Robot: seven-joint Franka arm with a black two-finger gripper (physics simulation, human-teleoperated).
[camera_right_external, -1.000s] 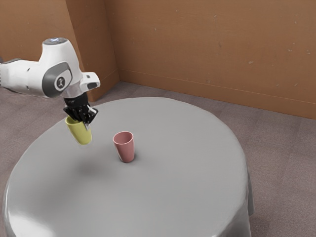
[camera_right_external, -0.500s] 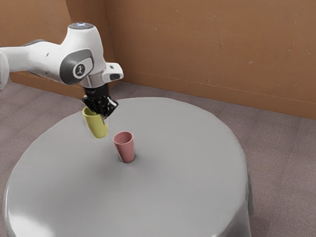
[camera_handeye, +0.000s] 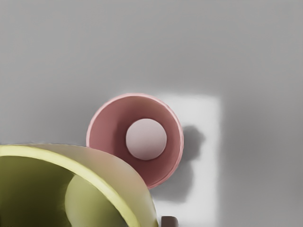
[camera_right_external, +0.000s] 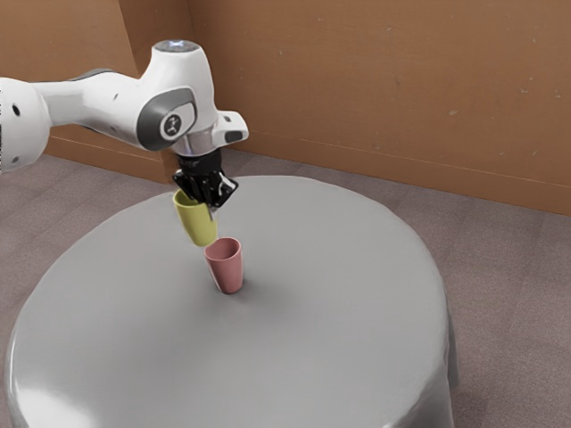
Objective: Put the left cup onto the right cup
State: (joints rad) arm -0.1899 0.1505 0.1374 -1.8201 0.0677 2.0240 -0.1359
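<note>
My black gripper (camera_right_external: 207, 198) is shut on the rim of a yellow cup (camera_right_external: 197, 220), which hangs tilted in the air. A pink cup (camera_right_external: 225, 264) stands upright on the round grey table (camera_right_external: 339, 303), just below the yellow cup and toward the exterior view's right of it. In the wrist view the yellow cup (camera_handeye: 61, 189) is large and close under my hand, its edge overlapping the open mouth of the pink cup (camera_handeye: 137, 137) beneath.
The table is covered by a grey cloth that drapes over its edge (camera_right_external: 446, 348). Brown walls (camera_right_external: 375, 80) stand behind, and a grey carpeted floor (camera_right_external: 508, 267) surrounds the table.
My arm has carried the yellow cup toward the exterior view's right and a little higher, from well left of the pink cup to just above its near rim.
</note>
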